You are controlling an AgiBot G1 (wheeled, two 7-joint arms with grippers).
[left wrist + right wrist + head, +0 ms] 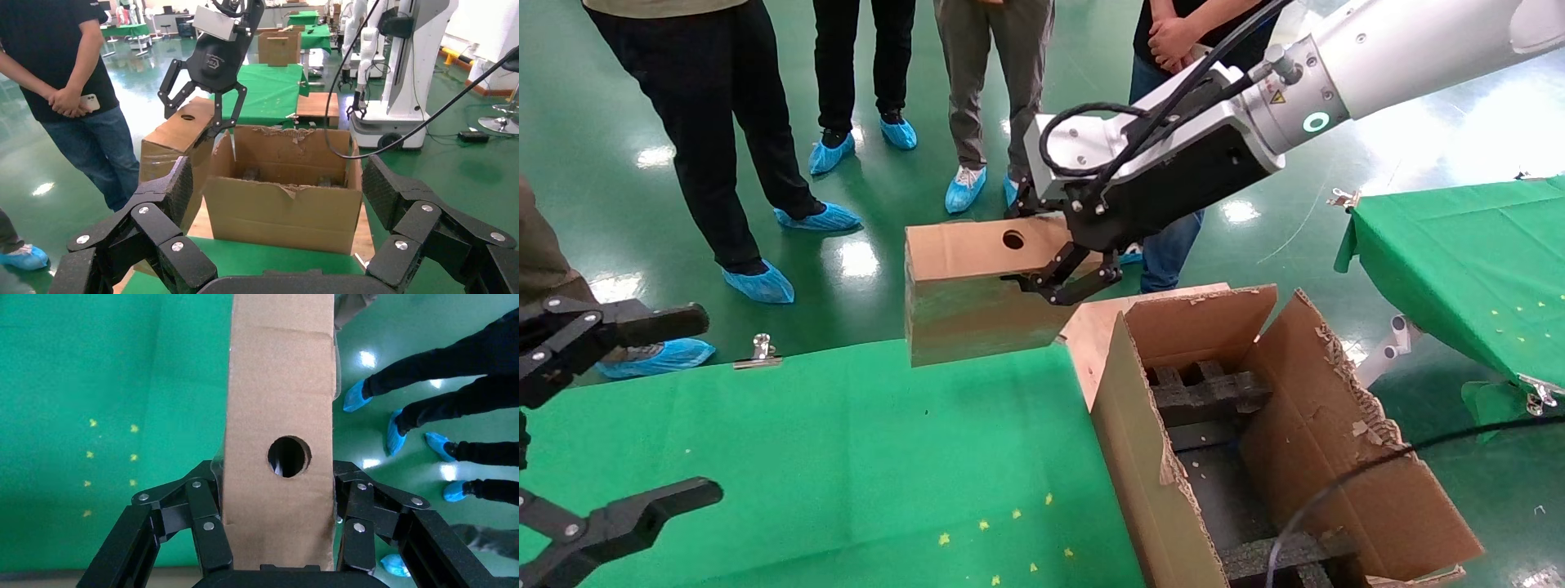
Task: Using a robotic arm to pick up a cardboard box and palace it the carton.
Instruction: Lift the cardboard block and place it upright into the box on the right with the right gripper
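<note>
My right gripper (1065,276) on the white robotic arm (1369,57) is shut on the small brown cardboard box (977,290), its fingers (205,523) pressed on both broad sides. The box, with a round hole (288,456) in its top face, hangs in the air above the far edge of the green table, just left of the carton. The large carton (1254,441), with torn flaps and black foam inserts (1205,392), stands open at the right. In the left wrist view the box (177,131) hangs beside the carton (284,190). My left gripper (275,202) is open and empty, parked at the near left.
Several people in blue shoe covers (756,282) stand on the green floor beyond the table. A green-covered table (846,457) lies below the box. A second green table (1467,253) is at the right. A black cable (1344,482) crosses over the carton's near end.
</note>
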